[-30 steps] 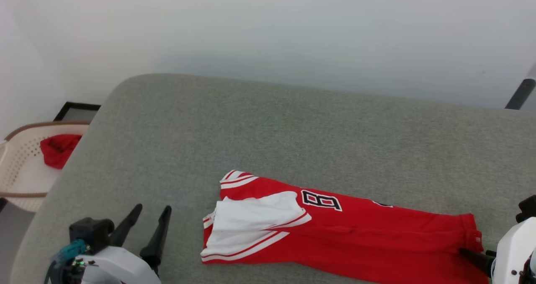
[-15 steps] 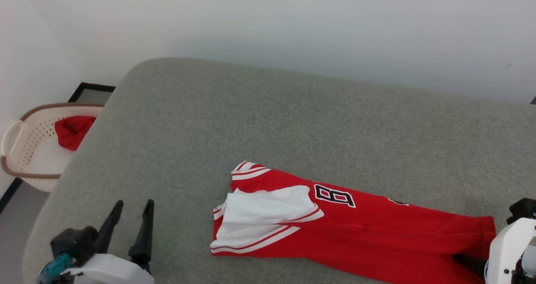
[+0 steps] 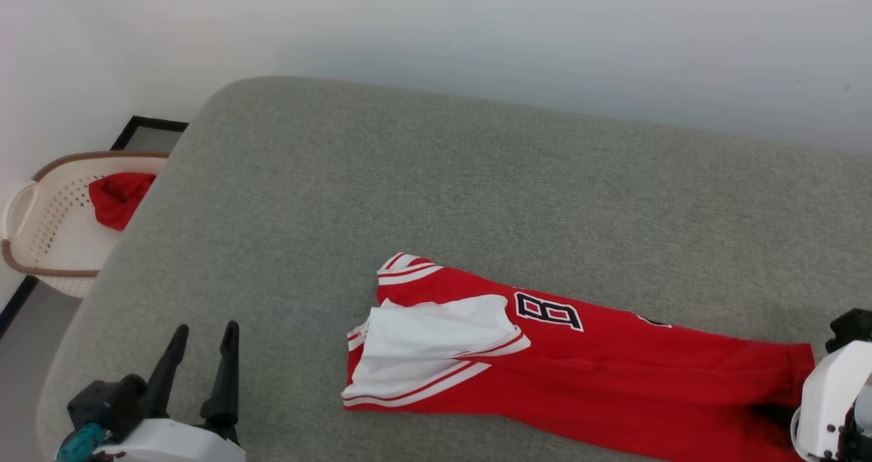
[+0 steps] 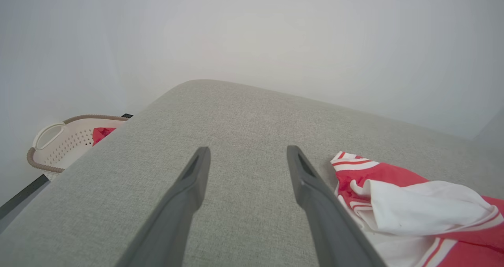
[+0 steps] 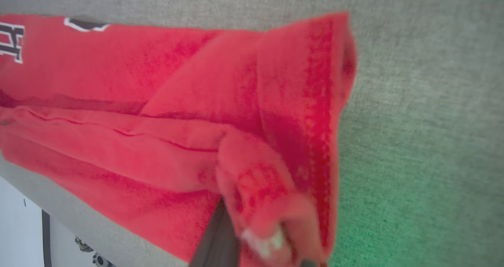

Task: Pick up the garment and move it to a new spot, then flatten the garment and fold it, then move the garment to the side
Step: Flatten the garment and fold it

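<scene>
Garment (image 3: 545,373) lies at 5 o'clock, folded lengthwise; right gripper (image 5: 244,227) pinches its hem, left gripper (image 3: 204,343) spread at 7 o'clock; folding step likely, next carrying hem toward 9 o'clock

The jersey (image 3: 613,373) was soft matt cloth, the grey upholstery (image 3: 477,189) looked coarse and woven, the basket (image 3: 48,210) smooth perforated plastic.

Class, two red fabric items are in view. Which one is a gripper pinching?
The jersey with white panels and black lettering, on the grey cushion; the right gripper is shut on its end. The plain red cloth lies in the basket.
</scene>
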Tool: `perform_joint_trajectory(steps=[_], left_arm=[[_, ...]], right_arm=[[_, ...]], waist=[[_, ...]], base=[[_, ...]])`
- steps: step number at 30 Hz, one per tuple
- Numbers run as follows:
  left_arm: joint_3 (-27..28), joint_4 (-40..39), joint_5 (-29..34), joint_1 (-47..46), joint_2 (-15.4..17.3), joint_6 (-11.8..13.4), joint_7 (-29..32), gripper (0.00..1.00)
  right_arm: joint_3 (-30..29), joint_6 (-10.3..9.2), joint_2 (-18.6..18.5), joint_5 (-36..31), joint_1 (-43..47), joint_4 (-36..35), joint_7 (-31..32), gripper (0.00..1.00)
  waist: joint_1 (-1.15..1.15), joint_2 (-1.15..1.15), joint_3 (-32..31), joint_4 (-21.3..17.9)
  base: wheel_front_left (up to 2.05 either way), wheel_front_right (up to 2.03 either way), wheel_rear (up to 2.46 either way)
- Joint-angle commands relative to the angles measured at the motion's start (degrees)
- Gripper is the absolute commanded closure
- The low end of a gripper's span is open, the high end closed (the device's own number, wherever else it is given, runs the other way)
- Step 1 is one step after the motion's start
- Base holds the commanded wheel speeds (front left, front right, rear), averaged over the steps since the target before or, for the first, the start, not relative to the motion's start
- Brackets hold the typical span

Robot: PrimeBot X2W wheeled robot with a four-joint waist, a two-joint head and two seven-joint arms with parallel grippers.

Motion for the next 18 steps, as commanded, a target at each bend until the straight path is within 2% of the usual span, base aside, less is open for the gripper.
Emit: perform_joint_trajectory(steps=[1,18], left_arm=[[0.5,0.0,0.8,0.5,-0.3,-0.3,0.0,0.0],[4.1,-1.0,4.5,2.2,-2.8,-2.3,0.0,0.0]], right_arm=[[0.0,-0.18,-0.4,0.2,-0.9,1.1,-1.0,1.0],[-1.9,-0.13,-8.3,0.2,-3.6,7.3,-3.6,1.0]], waist=[[0.0,0.0,0.1,-0.3],[0.0,0.0,-0.3,-5.3]], base=[[0.0,0.0,0.0],[0.0,0.0,0.0]])
